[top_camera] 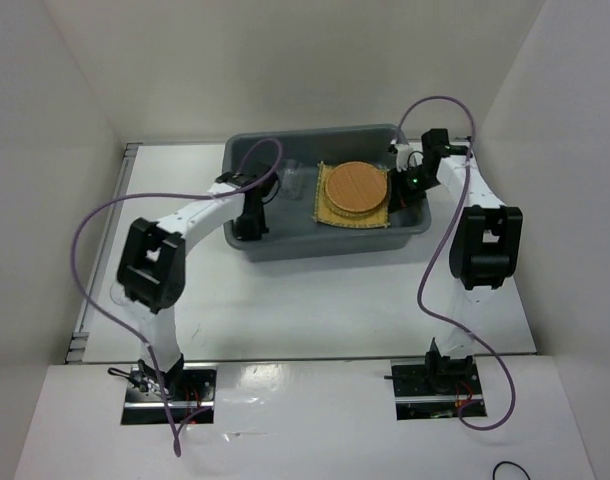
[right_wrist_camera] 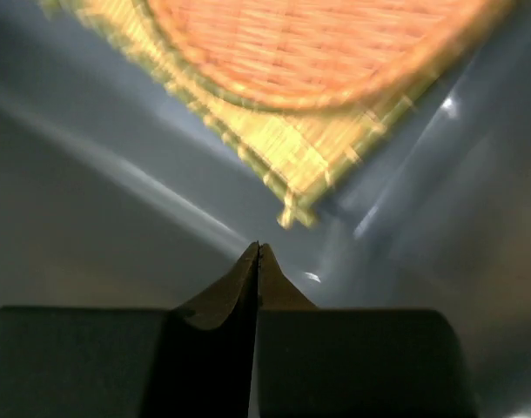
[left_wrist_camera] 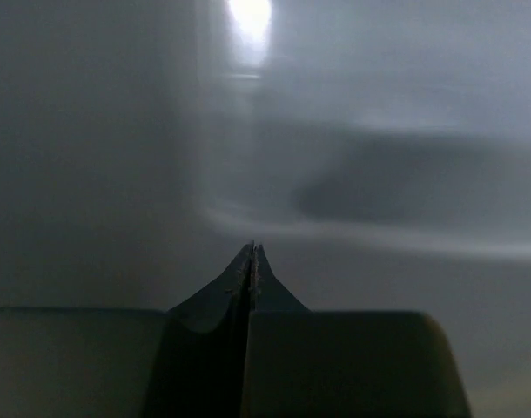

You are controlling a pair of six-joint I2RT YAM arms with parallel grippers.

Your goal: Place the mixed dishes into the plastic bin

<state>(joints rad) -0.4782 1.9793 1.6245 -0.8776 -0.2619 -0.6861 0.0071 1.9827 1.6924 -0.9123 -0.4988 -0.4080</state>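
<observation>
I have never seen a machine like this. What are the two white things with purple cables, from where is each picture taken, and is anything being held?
They are two robot arms bolted to the near edge of a white table. The wide picture comes from a fixed camera above and behind them. The two dark pictures come from small cameras on the wrists, each looking past its own claw.

On the table stands a grey-blue plastic bin. Inside it lies a square yellow woven mat with a round orange-brown woven disc on top. Something clear lies beside them, too faint to name.

Both arms reach into the bin. The left claw is shut, with only the bin's grey surface in front of it. The right claw is shut too, just short of the mat's corner. Neither holds anything.
</observation>
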